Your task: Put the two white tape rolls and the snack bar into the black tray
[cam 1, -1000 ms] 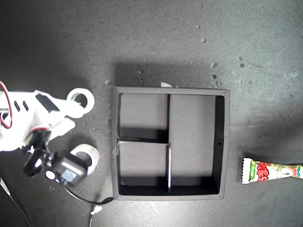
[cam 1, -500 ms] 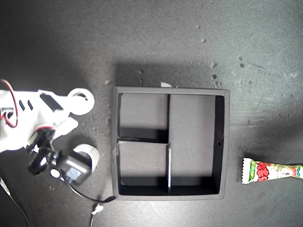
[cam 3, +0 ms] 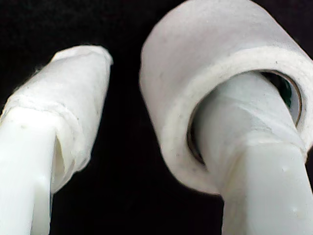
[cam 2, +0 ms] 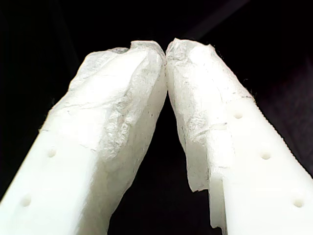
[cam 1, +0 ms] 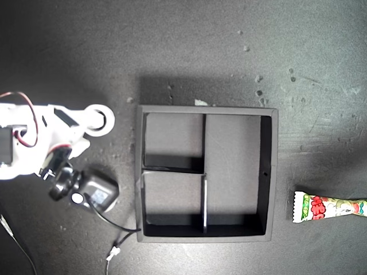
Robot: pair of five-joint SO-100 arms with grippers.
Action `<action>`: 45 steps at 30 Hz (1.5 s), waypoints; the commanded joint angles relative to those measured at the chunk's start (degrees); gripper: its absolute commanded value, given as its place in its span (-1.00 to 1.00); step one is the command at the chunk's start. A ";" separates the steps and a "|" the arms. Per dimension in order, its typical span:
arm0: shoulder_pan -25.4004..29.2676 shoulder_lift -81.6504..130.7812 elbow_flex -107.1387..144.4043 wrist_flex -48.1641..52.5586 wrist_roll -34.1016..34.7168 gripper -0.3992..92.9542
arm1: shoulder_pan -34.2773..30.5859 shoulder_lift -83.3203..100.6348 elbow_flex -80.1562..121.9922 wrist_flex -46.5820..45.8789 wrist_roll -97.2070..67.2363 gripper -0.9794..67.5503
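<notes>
In the exterior view, my second gripper (cam 1: 94, 123) sat at a white tape roll (cam 1: 102, 118), with the black tray (cam 1: 273, 172) just beyond it, every compartment empty, and the snack bar (cam 1: 328, 207) far past the tray. The other roll was hidden under the arm's camera.

First wrist view: my first gripper (cam 2: 166, 51) was pressed together, empty.

Second wrist view: jaws spread, one finger (cam 3: 244, 147) threaded through the roll (cam 3: 215, 63), probably to pinch its wall.
</notes>
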 commanded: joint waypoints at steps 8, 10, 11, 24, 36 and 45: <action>-3.16 8.70 2.72 -1.58 -5.27 -0.99 | 5.10 -0.26 -6.42 -8.53 1.58 -0.98; -2.29 13.71 3.96 -1.67 -5.10 -0.99 | 6.33 -1.67 -8.88 -11.43 1.05 -0.98; -1.76 16.35 4.31 -1.67 -4.83 -0.99 | 6.42 -4.22 -11.43 -11.51 0.00 -0.98; 2.02 30.85 -2.99 1.41 1.14 -0.99 | -6.42 -55.37 -42.01 20.92 28.30 -0.98; 7.12 9.49 -35.51 12.57 5.54 -0.99 | -26.98 -55.37 -18.11 12.74 68.38 -0.79; 6.50 3.08 -40.25 17.31 5.01 -0.99 | -24.17 -55.72 -8.70 -5.27 58.54 -0.09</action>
